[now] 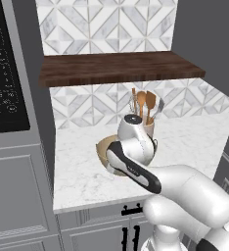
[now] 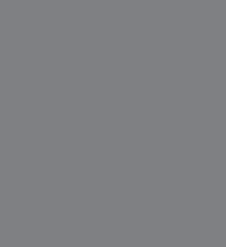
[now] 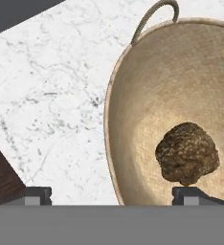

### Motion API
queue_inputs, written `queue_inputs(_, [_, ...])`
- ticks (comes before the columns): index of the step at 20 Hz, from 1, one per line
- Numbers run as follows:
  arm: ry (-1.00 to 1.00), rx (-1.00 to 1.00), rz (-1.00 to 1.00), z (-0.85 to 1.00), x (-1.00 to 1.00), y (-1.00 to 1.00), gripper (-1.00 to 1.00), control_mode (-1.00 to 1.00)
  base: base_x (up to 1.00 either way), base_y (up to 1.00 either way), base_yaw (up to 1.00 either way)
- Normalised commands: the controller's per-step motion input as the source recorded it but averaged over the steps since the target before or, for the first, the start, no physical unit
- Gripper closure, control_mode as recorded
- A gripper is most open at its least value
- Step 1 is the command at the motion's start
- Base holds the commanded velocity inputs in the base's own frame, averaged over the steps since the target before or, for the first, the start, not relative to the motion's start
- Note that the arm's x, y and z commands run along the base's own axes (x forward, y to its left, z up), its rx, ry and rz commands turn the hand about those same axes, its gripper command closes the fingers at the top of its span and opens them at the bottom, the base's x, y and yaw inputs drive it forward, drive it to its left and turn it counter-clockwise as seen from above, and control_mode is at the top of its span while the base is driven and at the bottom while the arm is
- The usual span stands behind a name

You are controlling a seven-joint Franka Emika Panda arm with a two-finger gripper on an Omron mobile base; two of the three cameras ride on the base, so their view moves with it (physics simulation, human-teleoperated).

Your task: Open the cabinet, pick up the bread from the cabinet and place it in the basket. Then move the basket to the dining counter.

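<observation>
Kitchen, marble counter [image 1: 87, 166], tiled backsplash [image 1: 106, 24], utensil holder [image 1: 148, 128]

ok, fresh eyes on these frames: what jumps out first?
The bread, a lumpy dark piece, already lies inside the tan basket on the marble counter, right below the open gripper. In the left base view the white arm reaches over that basket, with a holder of wooden utensils behind it and the dark wooden shelf above.
</observation>
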Motion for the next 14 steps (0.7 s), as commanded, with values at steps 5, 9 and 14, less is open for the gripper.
queue_inputs(5, [0.00,-0.08,0.10,-0.41,0.05,0.00,-1.00,-1.00,0.00,0.00,0.00])
queue_inputs(9, [0.00,-0.06,0.10,-0.18,0.26,0.00,-1.00,-1.00,0.00,0.00,0.00])
queue_inputs(14, [0.01,-0.06,0.10,-0.14,0.23,0.00,-1.00,-1.00,0.00,0.00,0.00])
